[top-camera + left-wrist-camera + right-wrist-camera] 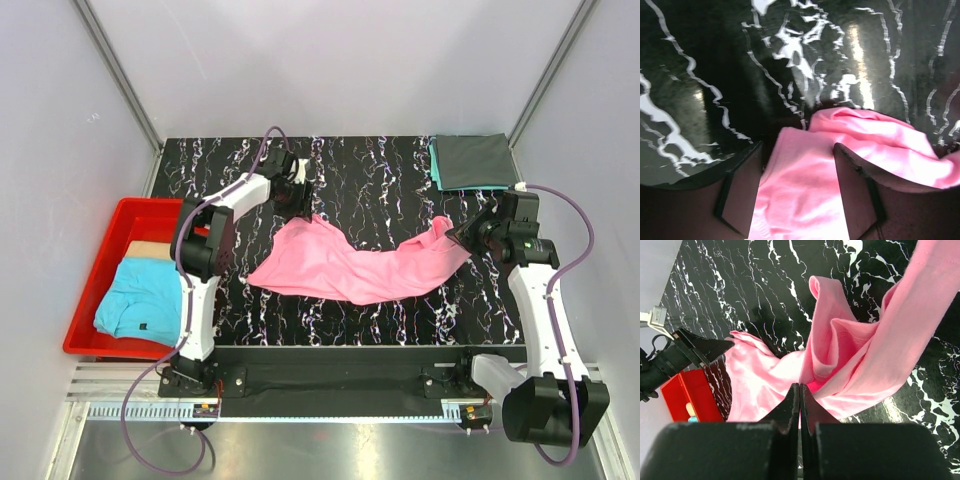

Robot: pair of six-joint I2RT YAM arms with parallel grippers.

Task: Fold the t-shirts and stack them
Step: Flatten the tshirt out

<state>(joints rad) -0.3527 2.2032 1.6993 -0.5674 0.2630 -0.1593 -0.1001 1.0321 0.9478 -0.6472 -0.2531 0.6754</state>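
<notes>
A bright pink t-shirt (350,265) lies crumpled in a long band across the middle of the black marbled table. My left gripper (297,200) is at its far-left corner. In the left wrist view the gripper (797,150) is open, its fingers straddling the pink cloth (875,135). My right gripper (462,235) is shut on the shirt's right end, which hangs lifted off the table. In the right wrist view the gripper (800,387) pinches the pink cloth (855,355). A folded dark grey shirt (472,160) lies on a teal one (436,165) at the back right.
A red plastic bin (88,290) stands off the table's left edge and holds a light blue shirt (140,300) with a small dark mark and a tan cloth (152,250). The bin (690,400) also shows in the right wrist view. Grey walls close in the sides and back.
</notes>
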